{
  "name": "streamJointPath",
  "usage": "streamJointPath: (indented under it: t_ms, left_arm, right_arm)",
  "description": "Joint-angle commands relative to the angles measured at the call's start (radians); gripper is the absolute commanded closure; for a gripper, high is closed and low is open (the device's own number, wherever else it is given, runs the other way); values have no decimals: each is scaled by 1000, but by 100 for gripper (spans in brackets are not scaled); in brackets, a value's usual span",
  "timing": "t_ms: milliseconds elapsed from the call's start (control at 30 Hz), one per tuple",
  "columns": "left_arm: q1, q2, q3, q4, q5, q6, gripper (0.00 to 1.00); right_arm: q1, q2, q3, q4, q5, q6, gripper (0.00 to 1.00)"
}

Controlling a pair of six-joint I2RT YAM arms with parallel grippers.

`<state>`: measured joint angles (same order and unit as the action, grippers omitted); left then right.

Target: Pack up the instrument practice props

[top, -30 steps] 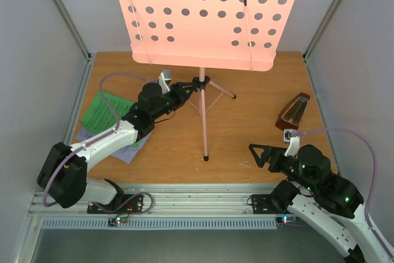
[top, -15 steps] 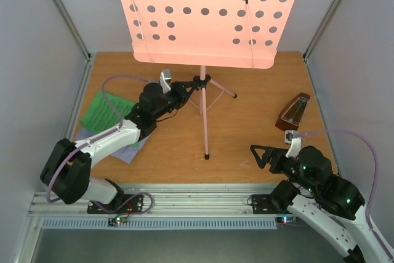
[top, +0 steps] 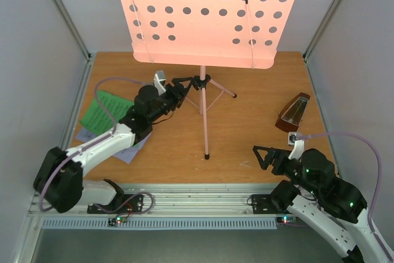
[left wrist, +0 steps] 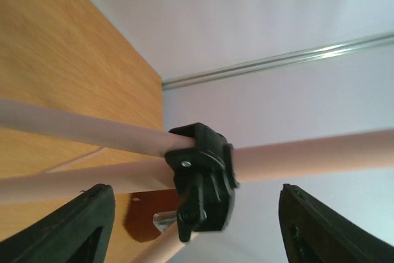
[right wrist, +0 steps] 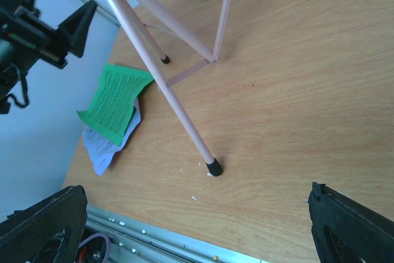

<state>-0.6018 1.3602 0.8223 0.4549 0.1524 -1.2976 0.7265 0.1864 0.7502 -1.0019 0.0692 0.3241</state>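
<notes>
The pink tripod music stand [top: 204,115] stands mid-table, its perforated desk [top: 206,13] at the top of the view. My left gripper [top: 182,85] is open just left of the black clamp [top: 199,82] on the stand's post. In the left wrist view the clamp [left wrist: 202,180] sits between the open fingers [left wrist: 86,226], untouched. Green and pale purple music sheets [top: 106,114] lie at the left under my left arm. The reddish-brown metronome [top: 293,113] stands at the right. My right gripper [top: 263,155] is open and empty near the front right, its view showing the stand's legs [right wrist: 184,115] and the sheets [right wrist: 114,106].
The wooden table [top: 240,146] is walled by grey panels with metal rails on both sides. A metal rail [top: 184,198] runs along the near edge. The stand's front foot [top: 207,156] rests mid-table, a little left of my right gripper.
My left gripper has drawn back a little to the left, off the stand's clamp. The stand has hardly moved. The right arm has shifted slightly.
</notes>
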Motion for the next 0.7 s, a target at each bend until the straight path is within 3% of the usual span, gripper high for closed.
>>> streamJointPath:
  t_ms: [0, 100, 333, 467, 667]
  left_arm:
    - [-1, -158, -18, -178, -140, 259, 23]
    - [-2, -254, -83, -191, -202, 451, 22]
    - [-7, -380, -145, -191, -158, 1078, 26]
    - [-25, -370, -179, -131, -74, 1407, 26]
    - [-124, -260, -216, 88, -150, 1761, 26]
  right_arm:
    - [-1, -35, 29, -40, 40, 9, 1]
    - [-1, -49, 29, -41, 42, 12, 2]
    - [-1, -50, 23, -43, 40, 1, 1]
    - [-2, -50, 17, -18, 38, -18, 1]
    - [-1, -51, 23, -22, 47, -51, 1]
